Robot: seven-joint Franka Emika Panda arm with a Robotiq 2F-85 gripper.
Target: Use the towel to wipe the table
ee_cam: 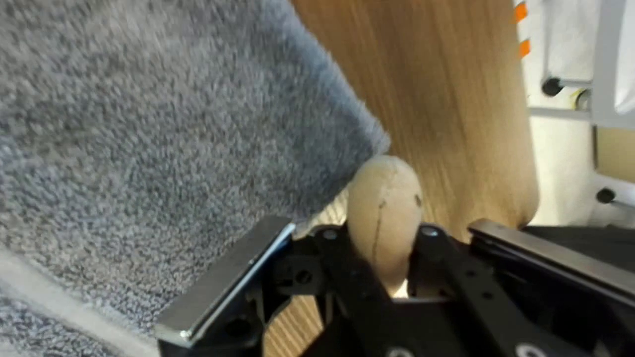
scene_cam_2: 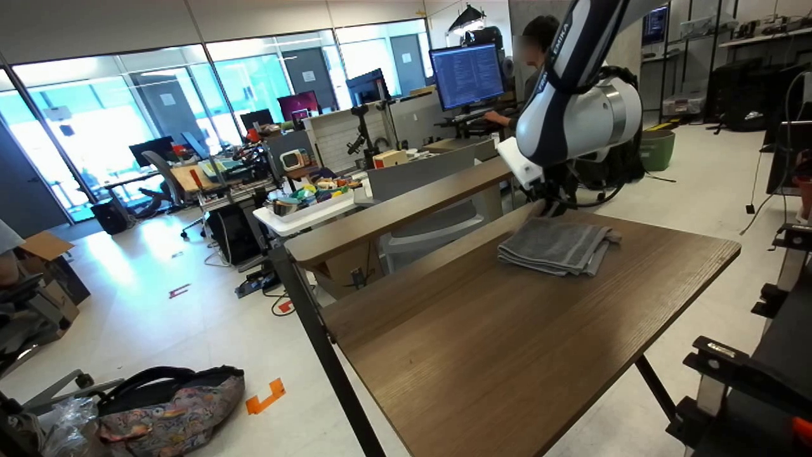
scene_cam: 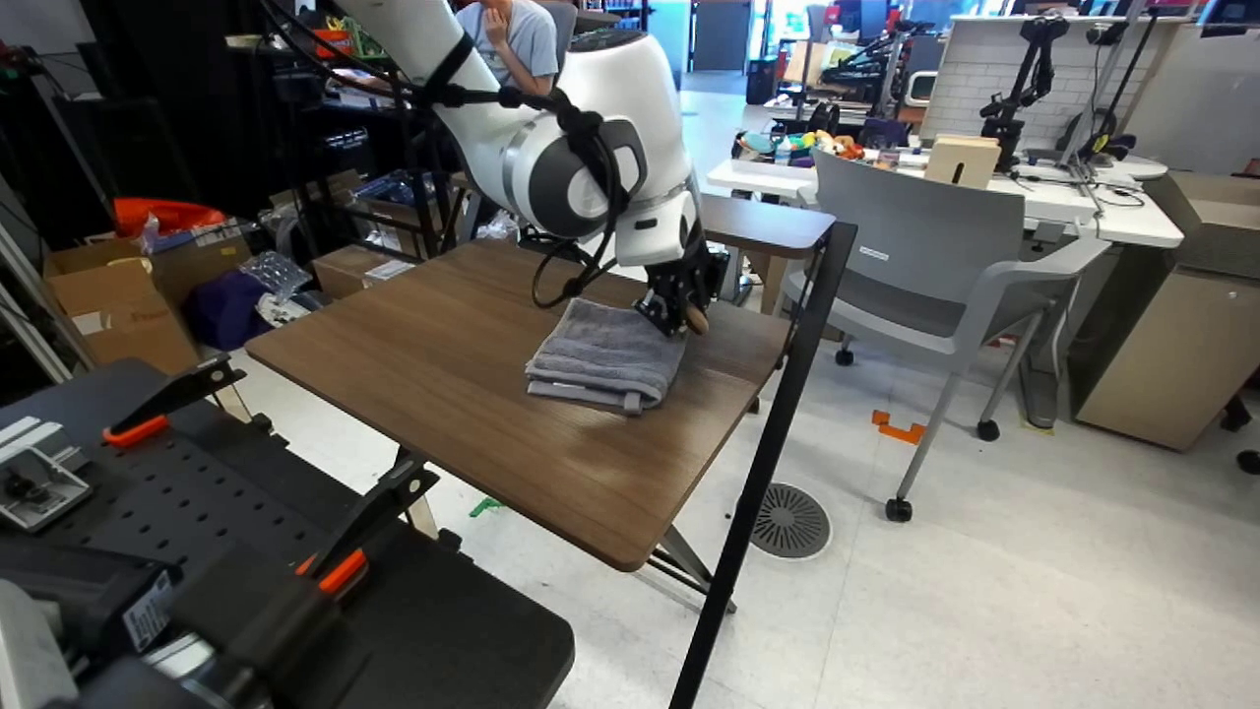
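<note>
Table (scene_cam: 443, 335): brown, towel (scene_cam: 605, 354) atop | chair (scene_cam: 915, 251) on pale floor (scene_cam: 984, 601) | jaws closed on rounded tan object (ee_cam: 384, 213)

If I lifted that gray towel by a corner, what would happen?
The towel would probably droop, since its fluffy cloth looks soft. It may unfold, as stacked layers show along its edge. Rolling seems unlikely: it lies flat on the table.

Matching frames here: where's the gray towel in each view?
In an exterior view: towel, near picture centre.
In an exterior view: towel, right of centre, just below mid-height.
Wrist view: towel, filling most of the left half, cut off by the frame.
Shared landmark: brown wood-grain table, showing beside the towel in all three.
</note>
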